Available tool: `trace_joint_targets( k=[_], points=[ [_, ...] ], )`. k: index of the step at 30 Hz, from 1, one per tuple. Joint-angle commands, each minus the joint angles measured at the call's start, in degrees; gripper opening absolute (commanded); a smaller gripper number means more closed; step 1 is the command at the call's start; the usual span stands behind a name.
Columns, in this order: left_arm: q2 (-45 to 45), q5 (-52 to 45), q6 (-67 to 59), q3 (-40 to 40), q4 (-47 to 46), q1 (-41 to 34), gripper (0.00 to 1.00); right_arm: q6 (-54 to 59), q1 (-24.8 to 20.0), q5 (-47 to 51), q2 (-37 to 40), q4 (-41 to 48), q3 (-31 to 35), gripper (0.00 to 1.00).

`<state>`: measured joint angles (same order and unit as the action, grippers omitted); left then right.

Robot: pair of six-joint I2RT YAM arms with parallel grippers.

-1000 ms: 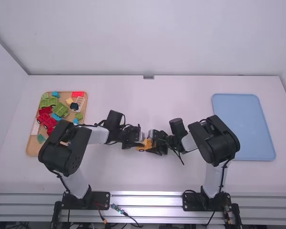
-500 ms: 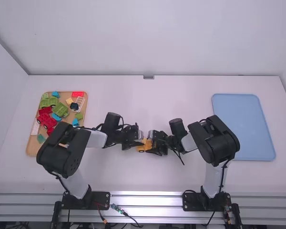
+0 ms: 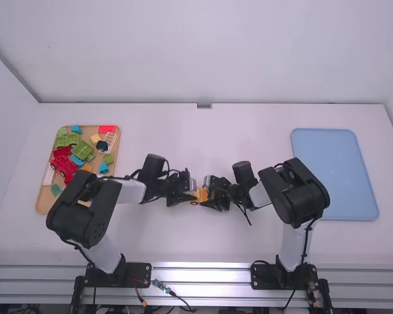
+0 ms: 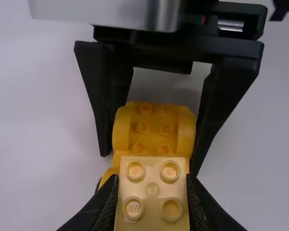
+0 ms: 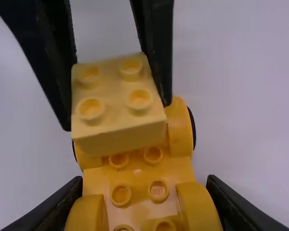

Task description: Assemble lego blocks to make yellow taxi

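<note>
The orange-yellow car base (image 5: 137, 173) is mid-table, its sides gripped between the right gripper's (image 5: 145, 183) fingers; the left gripper (image 4: 152, 178) pinches a pale yellow brick (image 5: 114, 108) over it. Stacking seems in hand: next, level the brick, line up studs, press down.

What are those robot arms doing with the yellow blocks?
They seem to be building a toy car together. The right arm's claw grips a yellow-orange plastic car base with wheels. The left arm's claw holds a pale yellow square brick with four studs over it. I can't tell whether the brick touches the base. More colourful plastic blocks lie in the tan tray.
</note>
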<state>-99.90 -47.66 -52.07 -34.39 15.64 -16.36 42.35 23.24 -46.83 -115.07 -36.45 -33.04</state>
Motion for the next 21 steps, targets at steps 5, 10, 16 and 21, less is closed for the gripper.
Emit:
trace_joint_targets(
  k=[5, 10, 16, 21],
  points=[
    [1.1, 1.0, -2.6, 2.0, 0.2, -0.4, 0.02, 1.4, 0.0, 1.8, -0.9, 0.8, 0.6, 0.50],
    [1.1, -0.2, -1.5, 1.7, 1.2, -0.4, 0.02, 3.3, 0.0, 1.9, -0.9, 0.4, 1.9, 0.48],
    [1.1, -2.4, -1.1, 1.5, 0.9, -0.4, 0.02, 4.4, 0.0, 1.4, -0.9, 0.8, 1.9, 0.48],
    [1.1, -2.7, -1.5, 2.8, 1.8, -0.4, 0.02, 4.4, 0.0, 1.5, -0.9, 0.8, 1.9, 0.48]
  ],
)
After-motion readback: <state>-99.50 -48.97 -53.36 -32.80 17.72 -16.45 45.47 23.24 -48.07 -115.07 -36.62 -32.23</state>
